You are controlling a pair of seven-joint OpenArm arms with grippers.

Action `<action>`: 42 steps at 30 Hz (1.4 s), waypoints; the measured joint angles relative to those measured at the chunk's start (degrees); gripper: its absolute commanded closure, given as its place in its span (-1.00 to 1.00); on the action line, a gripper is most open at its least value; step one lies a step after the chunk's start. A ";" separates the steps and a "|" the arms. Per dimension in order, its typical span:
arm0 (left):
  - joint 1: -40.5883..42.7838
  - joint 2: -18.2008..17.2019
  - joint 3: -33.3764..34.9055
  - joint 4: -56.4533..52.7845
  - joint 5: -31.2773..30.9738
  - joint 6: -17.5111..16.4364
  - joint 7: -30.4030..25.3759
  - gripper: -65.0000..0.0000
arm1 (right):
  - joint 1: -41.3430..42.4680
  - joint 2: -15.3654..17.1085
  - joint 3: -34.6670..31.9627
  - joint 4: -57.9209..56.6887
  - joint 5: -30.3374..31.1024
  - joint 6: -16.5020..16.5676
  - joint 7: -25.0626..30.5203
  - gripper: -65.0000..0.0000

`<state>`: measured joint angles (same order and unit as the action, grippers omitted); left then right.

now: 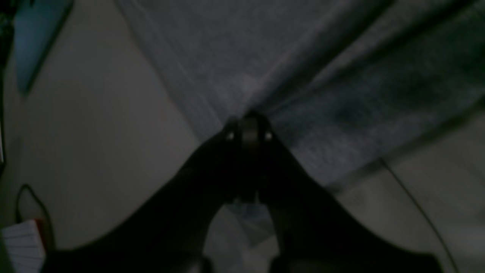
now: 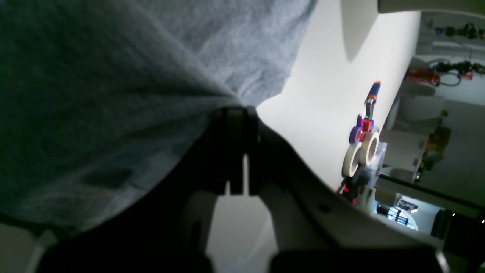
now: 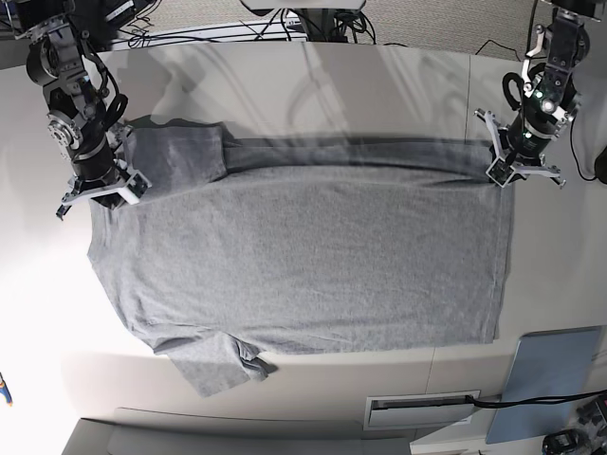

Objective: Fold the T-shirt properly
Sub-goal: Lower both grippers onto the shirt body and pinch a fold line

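The heather-grey T-shirt (image 3: 303, 256) lies spread on the white table (image 3: 313, 85), plain side up, with no lettering showing. One sleeve (image 3: 180, 156) is at the far left and the other (image 3: 223, 365) at the near left. My right gripper (image 3: 102, 190) is shut on the shirt's far-left edge by the sleeve; the right wrist view shows it (image 2: 237, 113) pinching the grey cloth (image 2: 94, 94). My left gripper (image 3: 498, 171) is shut on the hem a little in from the far-right corner; the left wrist view shows it (image 1: 248, 127) pinching the cloth (image 1: 227, 57). A raised fold runs between the two grippers.
A light-blue flat panel (image 3: 550, 384) lies at the near right and shows in the left wrist view (image 1: 34, 38). A white slotted plate (image 3: 422, 409) sits at the near edge. Tape rolls (image 2: 360, 153) and a screwdriver (image 2: 373, 93) lie at the table's edge. Cables (image 3: 237, 33) run along the far edge.
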<state>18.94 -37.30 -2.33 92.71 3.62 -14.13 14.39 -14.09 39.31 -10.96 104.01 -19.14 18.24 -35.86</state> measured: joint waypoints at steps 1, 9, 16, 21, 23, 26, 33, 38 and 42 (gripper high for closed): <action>-0.39 0.35 0.04 -0.70 -0.02 -0.35 0.00 1.00 | 0.33 0.00 0.00 -0.70 -0.17 0.02 0.15 1.00; -3.15 1.14 0.07 -3.13 0.07 -1.33 -0.68 1.00 | 3.74 -0.28 -0.07 -4.24 2.62 0.17 1.79 1.00; -4.35 1.73 0.07 -3.32 -0.07 -1.38 -0.63 1.00 | 6.36 -1.73 -0.07 -4.33 5.70 2.54 2.03 1.00; -4.35 1.73 0.07 -3.34 -0.07 -1.38 -0.63 1.00 | 6.64 -1.86 -0.07 -4.33 5.70 2.54 1.99 1.00; -4.37 1.73 0.07 -3.34 -0.09 -1.38 -0.66 1.00 | 6.62 -1.86 -0.07 -4.33 5.70 2.54 1.46 1.00; -4.37 1.73 0.07 -3.34 -0.07 -1.38 -0.66 1.00 | 6.62 -1.86 -0.07 -4.33 5.70 2.54 1.38 1.00; -5.68 1.73 0.07 -3.39 -0.13 -1.79 -0.72 1.00 | 6.62 -1.86 -0.07 -4.33 5.70 2.51 1.14 1.00; -6.78 1.73 0.07 -3.39 -0.11 -1.77 -0.92 1.00 | 6.62 -1.86 -0.07 -4.33 5.70 2.54 0.26 1.00; -6.80 1.73 0.07 -3.39 -0.11 -1.79 -0.90 1.00 | 6.62 -1.86 -0.07 -4.33 5.70 2.54 0.28 1.00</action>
<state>12.14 -35.57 -2.26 89.32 3.51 -15.92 13.50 -7.46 37.45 -11.03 99.68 -13.43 20.78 -35.57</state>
